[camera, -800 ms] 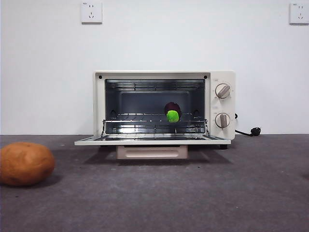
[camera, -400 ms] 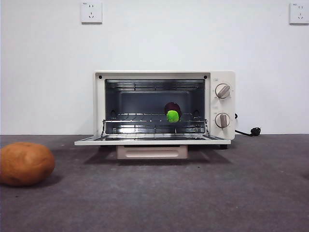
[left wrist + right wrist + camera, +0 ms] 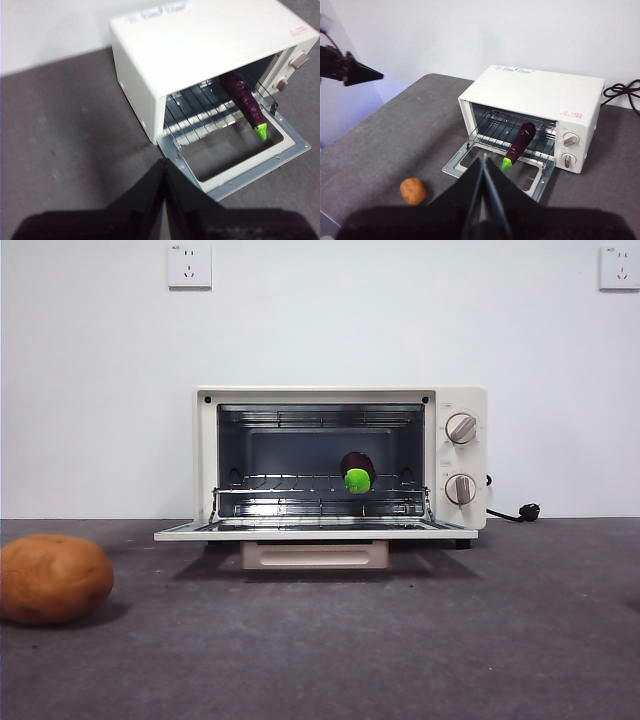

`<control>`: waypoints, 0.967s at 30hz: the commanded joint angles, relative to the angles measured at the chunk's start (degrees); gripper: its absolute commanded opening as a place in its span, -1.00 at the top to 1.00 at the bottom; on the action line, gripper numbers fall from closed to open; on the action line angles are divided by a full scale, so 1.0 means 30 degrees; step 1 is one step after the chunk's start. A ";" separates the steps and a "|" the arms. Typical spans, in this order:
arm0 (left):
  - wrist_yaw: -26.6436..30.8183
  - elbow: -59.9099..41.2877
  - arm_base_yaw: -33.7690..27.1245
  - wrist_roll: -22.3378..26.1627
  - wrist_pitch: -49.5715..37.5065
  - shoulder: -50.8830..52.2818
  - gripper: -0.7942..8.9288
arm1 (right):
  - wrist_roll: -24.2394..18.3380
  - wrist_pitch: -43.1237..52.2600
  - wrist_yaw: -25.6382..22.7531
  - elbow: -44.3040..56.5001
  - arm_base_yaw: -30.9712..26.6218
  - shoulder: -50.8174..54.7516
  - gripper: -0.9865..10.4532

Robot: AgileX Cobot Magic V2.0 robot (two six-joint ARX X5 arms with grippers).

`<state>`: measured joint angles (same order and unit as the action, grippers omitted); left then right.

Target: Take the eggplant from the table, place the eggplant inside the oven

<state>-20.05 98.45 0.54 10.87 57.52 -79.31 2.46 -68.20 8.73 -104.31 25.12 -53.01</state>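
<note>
Front view shows the oven (image 3: 340,462) standing on the table (image 3: 400,640) against a white wall, its door (image 3: 316,531) dropped flat open toward the camera, with the beige handle (image 3: 314,555) showing beneath the door's edge. The eggplant (image 3: 357,472) lies inside on the wire rack (image 3: 300,483), toward the side of the cavity nearest the two knobs (image 3: 461,428), its green cap pointing out at the opening and its purple body running back into the cavity. A round brown potato (image 3: 52,578) sits on the table well apart from the oven, off to the side away from the knobs. Two wall sockets (image 3: 190,265) are mounted high on the wall, and a black power cord (image 3: 518,512) trails out from behind the oven on the knob side. No arm shows in this view. From the left wrist camera, the left claw (image 3: 164,167) hangs above the table near the oven's plain side wall, its two black jaws pressed together and holding nothing; the eggplant (image 3: 245,102) is seen there lying lengthwise on the rack, the green tip reaching just over the open door. From the right wrist camera, the right claw (image 3: 484,164) is raised high and back from the oven's front, its jaws likewise pressed together and empty, with the potato (image 3: 413,190) and the open oven (image 3: 535,107) below it.
</note>
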 commanded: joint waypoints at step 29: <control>-0.9078 -1.2684 -0.2142 -0.2091 -1.2014 -0.7992 0.85 | 0.0262 -0.3475 -0.0554 -0.0022 0.0007 0.1027 0.85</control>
<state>-46.61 60.95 -6.17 4.82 22.06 -102.50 2.42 -77.47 7.18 -104.31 25.12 -50.17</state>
